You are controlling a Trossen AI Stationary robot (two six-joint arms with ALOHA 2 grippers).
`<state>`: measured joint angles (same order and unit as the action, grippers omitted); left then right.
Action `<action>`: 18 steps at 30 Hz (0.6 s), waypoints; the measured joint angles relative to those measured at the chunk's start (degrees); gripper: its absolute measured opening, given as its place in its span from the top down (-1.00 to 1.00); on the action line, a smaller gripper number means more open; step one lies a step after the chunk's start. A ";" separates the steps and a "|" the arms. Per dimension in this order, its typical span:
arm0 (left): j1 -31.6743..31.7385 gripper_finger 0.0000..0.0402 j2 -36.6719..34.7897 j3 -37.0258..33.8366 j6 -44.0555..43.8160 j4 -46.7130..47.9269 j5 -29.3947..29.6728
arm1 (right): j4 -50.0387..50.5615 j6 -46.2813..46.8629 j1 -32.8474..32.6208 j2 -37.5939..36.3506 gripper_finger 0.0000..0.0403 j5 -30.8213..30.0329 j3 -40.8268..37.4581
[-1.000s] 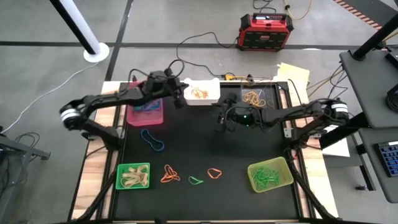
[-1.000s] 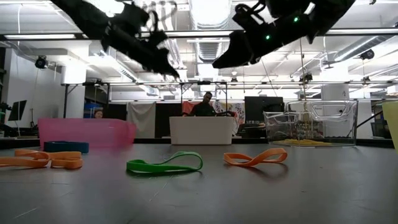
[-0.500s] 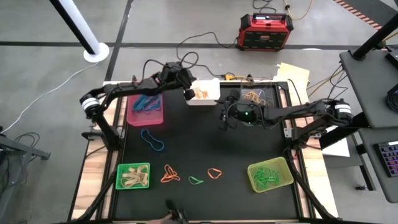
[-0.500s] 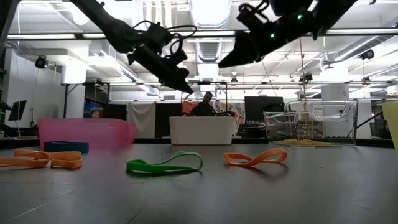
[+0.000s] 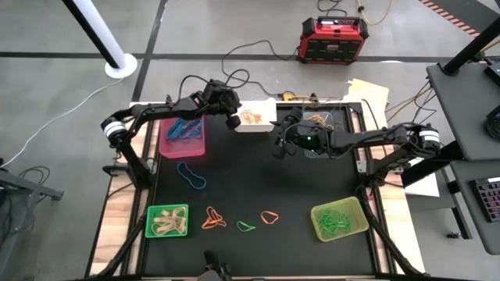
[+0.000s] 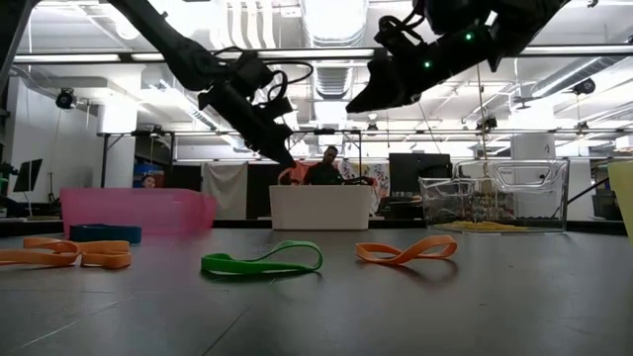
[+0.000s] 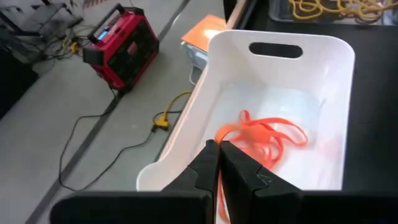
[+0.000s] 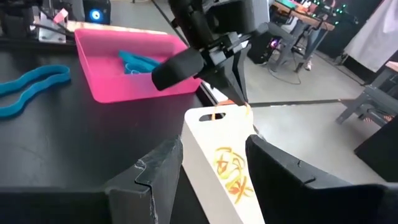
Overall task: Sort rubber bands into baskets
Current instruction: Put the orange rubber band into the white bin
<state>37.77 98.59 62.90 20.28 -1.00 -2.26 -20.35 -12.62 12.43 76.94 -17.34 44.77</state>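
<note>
**Left gripper holds an orange band over the white basket**

The left gripper hangs above the near-left edge of the white basket at the far side of the mat, its fingers pinched together on a thin orange band that trails down between them. Orange bands already lie in a loose heap on the basket floor. In the low view the gripper is well above the table, in front of the white basket.

The right gripper hovers just right of the white basket and near the clear basket, which holds tan bands. Its fingers are spread apart and hold nothing.

The pink basket at far left holds blue bands. Another blue band lies on the mat just nearer than it. Toward the near edge lie two orange bands with a green band between them. The green basket sits near left with tan bands, the yellow-green basket near right with green bands.
</note>
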 joint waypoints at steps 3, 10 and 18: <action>-0.01 1.00 0.00 -0.42 -0.29 -0.03 -0.23 | 0.30 0.00 0.00 0.13 0.14 0.00 0.00; -0.01 1.00 -0.04 -0.38 -0.81 -0.54 -0.27 | 0.37 0.17 0.00 0.11 0.14 0.00 0.00; -0.06 1.00 -0.03 -0.40 -1.35 -1.33 -0.27 | 0.43 0.00 0.00 0.11 0.14 0.00 0.00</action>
<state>37.71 98.56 62.50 18.93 -2.33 -2.53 -19.92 -12.63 12.43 77.06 -17.34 44.77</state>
